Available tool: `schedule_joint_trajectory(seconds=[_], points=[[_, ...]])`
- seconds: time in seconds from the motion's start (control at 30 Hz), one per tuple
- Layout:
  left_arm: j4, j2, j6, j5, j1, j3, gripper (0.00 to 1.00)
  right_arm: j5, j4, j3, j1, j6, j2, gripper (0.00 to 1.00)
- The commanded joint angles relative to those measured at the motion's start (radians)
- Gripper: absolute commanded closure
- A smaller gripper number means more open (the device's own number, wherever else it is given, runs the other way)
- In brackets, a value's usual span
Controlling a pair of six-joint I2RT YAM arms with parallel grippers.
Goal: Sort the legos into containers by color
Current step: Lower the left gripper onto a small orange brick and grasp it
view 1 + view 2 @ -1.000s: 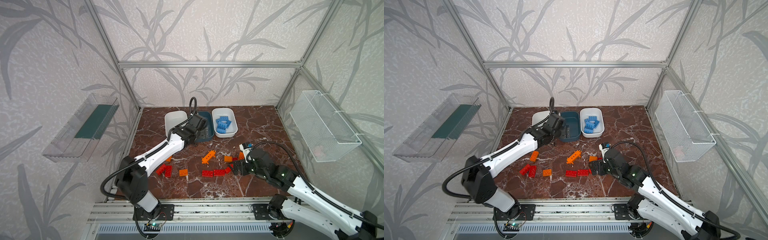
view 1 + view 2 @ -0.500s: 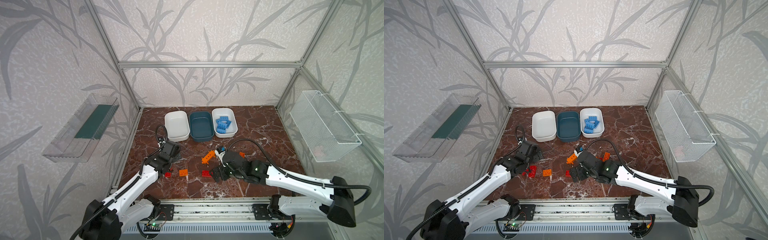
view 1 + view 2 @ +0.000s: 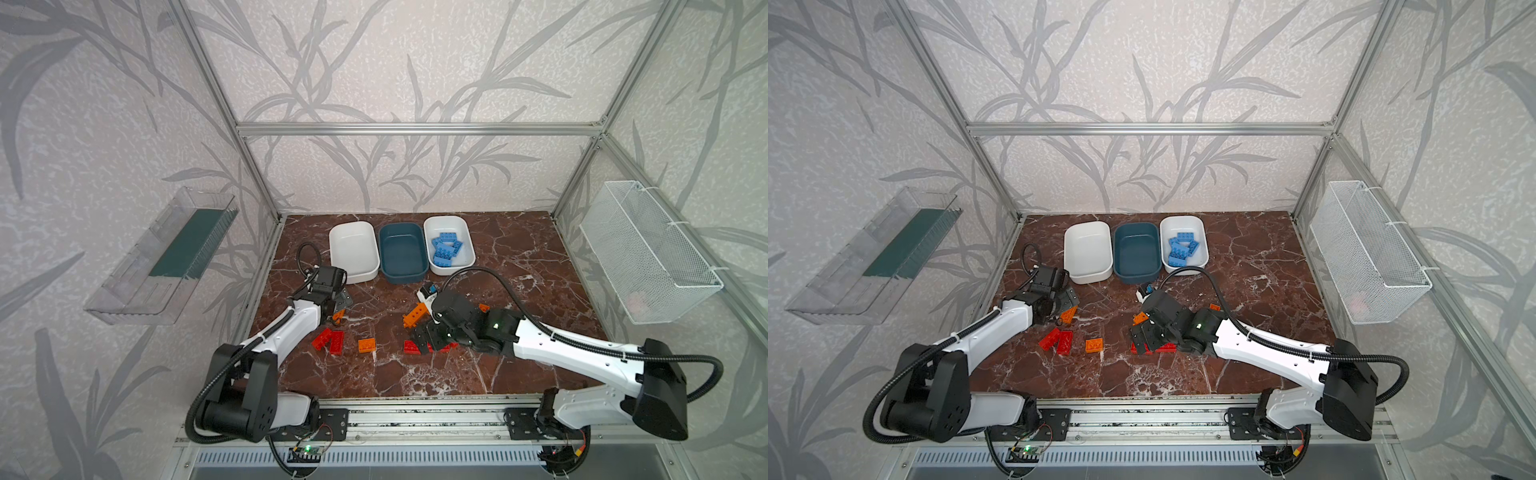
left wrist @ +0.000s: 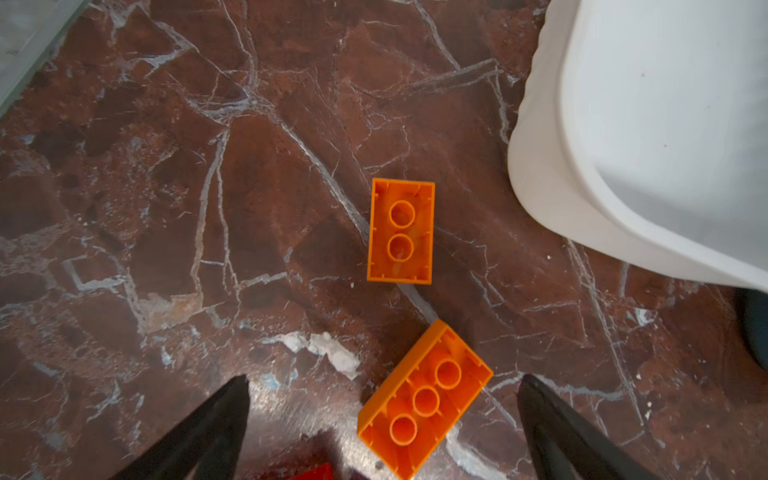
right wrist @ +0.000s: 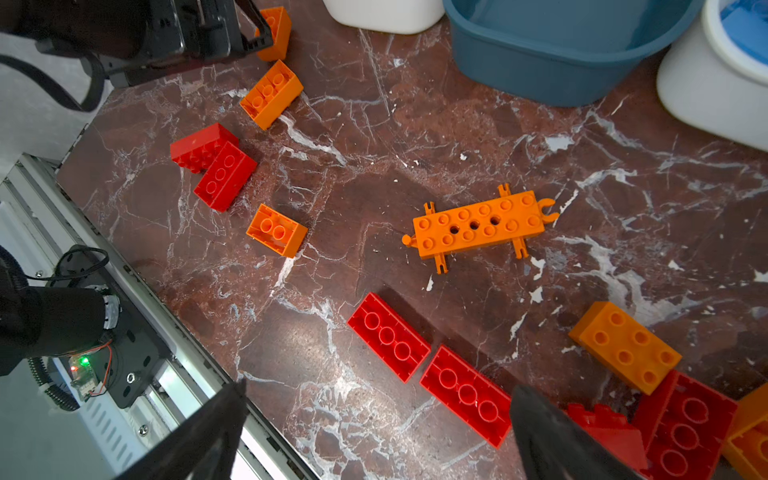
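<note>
Change: a sec ago the left arm was stretched over the far tubs. It's now pulled back, and the left gripper [image 4: 383, 379] hangs low w/ jaws spread wide, nothing in them, over two orange bricks [image 4: 401, 230] on the table [image 3: 519, 249], just near of the left white tub [image 3: 353, 249]. The right arm swung in from the right. The right gripper [image 5: 379, 386] is also spread and empty, over a row of red bricks [image 5: 388, 336] at centre-near.

Meaning, prob.: both arms are between picks. Only the blue bricks [image 3: 445, 249] are sorted, in the right white tub [image 3: 467, 245]. The teal tub [image 3: 401, 253] and left white tub look empty, so all red and orange are still to go.

Around: a red pair [image 3: 330, 340] and a small orange brick [image 3: 366, 345] lie near-left, and a long orange piece [image 5: 478, 224] at centre. A wire basket [image 3: 648, 257] is on the right wall and a clear tray [image 3: 166, 257] on the left; neither is involved.

In the way: the red bricks lie end to end, v. close, so a finger may catch the neighbour. The far orange brick sits close to the tub corner. The arms are well apart.
</note>
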Motion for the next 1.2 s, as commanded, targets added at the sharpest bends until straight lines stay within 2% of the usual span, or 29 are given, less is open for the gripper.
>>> schedule_joint_trajectory(seconds=[0.0, 0.17, 0.33, 0.43, 0.57, 0.63, 0.77, 0.9, 1.0, 1.07, 1.17], points=[[-0.005, 0.072, 0.031, 0.05, 0.032, 0.074, 0.01, -0.048, 0.044, 0.017, -0.055, -0.016, 0.008, 0.01], [0.012, 0.177, 0.038, 0.073, 0.063, 0.116, 0.04, -0.1, 0.08, -0.001, -0.108, -0.014, 0.018, 0.01], [0.041, 0.202, 0.038, 0.078, 0.073, 0.103, 0.09, -0.105, 0.1, -0.023, -0.122, -0.018, 0.015, 0.01], [0.038, 0.239, 0.036, 0.081, 0.086, 0.115, 0.18, -0.122, 0.122, -0.04, -0.137, -0.014, 0.021, 0.01], [0.042, 0.293, 0.038, 0.103, 0.1, 0.138, 0.44, -0.146, 0.14, -0.053, -0.151, -0.006, 0.037, 0.01], [0.043, 0.314, 0.038, 0.102, 0.106, 0.146, 0.5, -0.153, 0.139, -0.057, -0.154, -0.004, 0.043, 0.01], [0.033, 0.338, 0.039, 0.113, 0.117, 0.165, 0.5, -0.158, 0.14, -0.067, -0.164, -0.005, 0.045, 0.01], [0.018, 0.344, 0.044, 0.101, 0.126, 0.181, 0.44, -0.16, 0.142, -0.071, -0.174, -0.003, 0.047, 0.01], [0.009, 0.356, 0.043, 0.102, 0.141, 0.2, 0.44, -0.163, 0.141, -0.066, -0.177, -0.002, 0.053, 0.01], [-0.001, 0.368, 0.042, 0.109, 0.148, 0.211, 0.51, -0.166, 0.136, -0.058, -0.177, -0.002, 0.056, 0.01], [-0.024, 0.38, 0.038, 0.128, 0.15, 0.223, 0.68, -0.165, 0.128, -0.054, -0.177, -0.004, 0.05, 0.01]])
